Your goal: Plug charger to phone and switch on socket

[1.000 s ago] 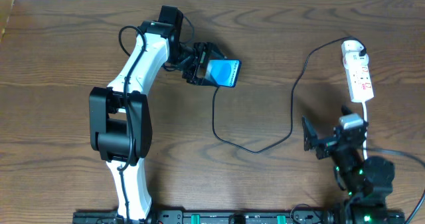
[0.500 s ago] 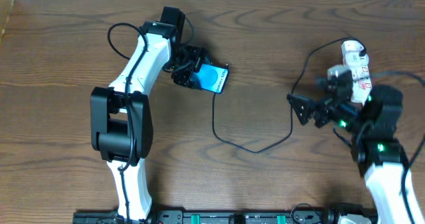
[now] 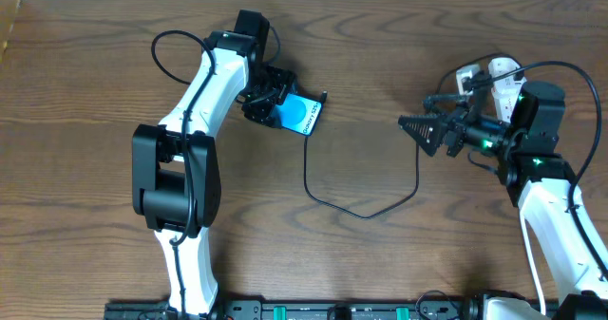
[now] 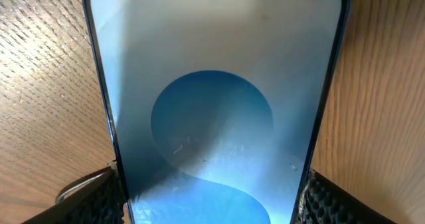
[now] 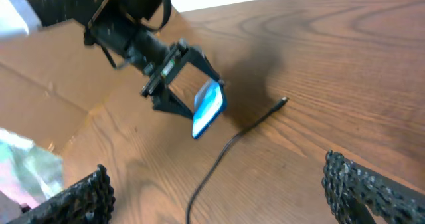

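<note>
The left gripper pinches the phone by its two long sides, with a pad on each side. The phone is held up in the air, not flat on the table. If the squeeze is weak, the phone could slip out and fall. The end with the camera dot is tucked under the gripper. So I think the plug hole end sticks out clear of the fingers, and the charger may fit in there.

The charger is thin and black. Its little tip lies on the table just beside the phone, not in it. From the phone the cable makes a big loop off to the right. It is so thin that fingers could miss it or push it away.

Well to the right of the phone, the right gripper hangs wide open, holds nothing and faces the phone.

Farthest from the phone is the socket, mostly hidden under the right arm. I cannot see its switches. A hard pull on the cable could yank the plug out or drag the socket.
</note>
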Robot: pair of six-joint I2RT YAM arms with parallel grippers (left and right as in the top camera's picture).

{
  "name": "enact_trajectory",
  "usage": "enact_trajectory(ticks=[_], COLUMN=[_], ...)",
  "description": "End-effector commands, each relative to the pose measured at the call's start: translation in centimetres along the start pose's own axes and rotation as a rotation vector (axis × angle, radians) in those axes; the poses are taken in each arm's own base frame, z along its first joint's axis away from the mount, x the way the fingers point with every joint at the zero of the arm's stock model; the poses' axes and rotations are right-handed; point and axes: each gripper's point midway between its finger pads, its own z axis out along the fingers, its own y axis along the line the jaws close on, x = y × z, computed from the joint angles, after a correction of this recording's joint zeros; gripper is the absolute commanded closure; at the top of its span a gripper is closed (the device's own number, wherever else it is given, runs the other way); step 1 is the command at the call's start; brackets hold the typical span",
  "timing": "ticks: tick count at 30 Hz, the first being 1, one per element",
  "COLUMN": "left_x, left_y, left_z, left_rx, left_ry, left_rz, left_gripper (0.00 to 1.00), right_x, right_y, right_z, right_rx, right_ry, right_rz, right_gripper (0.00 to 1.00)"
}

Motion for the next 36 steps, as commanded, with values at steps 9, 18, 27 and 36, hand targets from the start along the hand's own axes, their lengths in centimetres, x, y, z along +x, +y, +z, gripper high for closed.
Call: enact_trajectory(ticks=[9,18,27,36], left_x=[0.5,1.0,3.0,4.2], left_y=[-0.4,-0.5,-0.6,-0.7], left_z=[-1.2,-1.1,-0.6,-0.3], left_rx=[0.023,0.027,0.02,0.012], left_ry=[-0.017,0.007,0.037,0.044], left_rz=[0.028,0.03,0.064,0.086], left_gripper=[0.37,0.37,0.37,0.37], right_x=[1.1,3.0,4.0,4.6], right_y=[-2.2,-2.7,-2.5,-1.9], right_z=[3.2,7.9,10.1,10.8], right_rx=[0.152,0.205,0.272,0.277], right_ry=[0.023,0.039,0.028,0.042], right_rz=[0.31,0.41,0.425,0.411], right_gripper=[0.02,0.14,0.2,0.2])
